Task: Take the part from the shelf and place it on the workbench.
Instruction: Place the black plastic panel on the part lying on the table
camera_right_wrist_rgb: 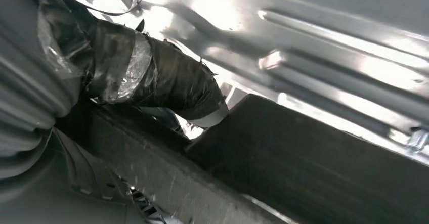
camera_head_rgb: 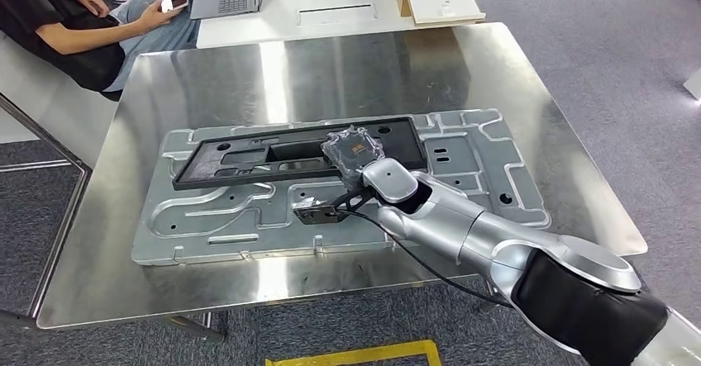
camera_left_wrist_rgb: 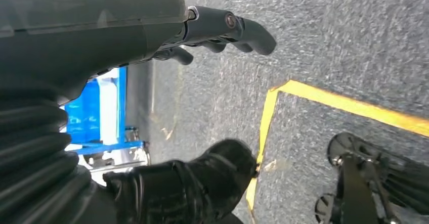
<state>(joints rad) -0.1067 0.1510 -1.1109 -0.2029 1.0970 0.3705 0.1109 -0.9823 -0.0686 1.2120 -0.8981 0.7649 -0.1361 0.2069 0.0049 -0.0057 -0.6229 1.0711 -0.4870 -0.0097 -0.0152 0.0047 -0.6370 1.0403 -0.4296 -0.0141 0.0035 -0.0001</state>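
One black frame (camera_head_rgb: 289, 153) across the centre of the head view, flat on a grey tray (camera_head_rgb: 463, 147) on the steel counter (camera_head_rgb: 331, 60); right hand (camera_head_rgb: 354, 149) on its right part. Left wrist view: left hand (camera_left_wrist_rgb: 222, 32), fingers (camera_left_wrist_rgb: 255, 36) curled around nothing, over carpet. Right wrist view: thumb (camera_right_wrist_rgb: 167, 82) against the frame's edge (camera_right_wrist_rgb: 303, 158); grip impossible to tell.

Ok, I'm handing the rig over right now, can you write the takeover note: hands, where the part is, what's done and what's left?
Right hand: over the black plastic frame part, thumb wrapped round its edge in the right wrist view; it seems to grip it, though the fingers are hidden.
Left hand: hangs at the robot's side over the carpet, fingers loosely curled, holding nothing.
Part: lies flat on the stamped metal panel on the steel workbench.
Done: part is off the shelf and set on the bench.
Left: let go and draw the right arm back.
Note: a seated person is beyond the bench's far left corner.
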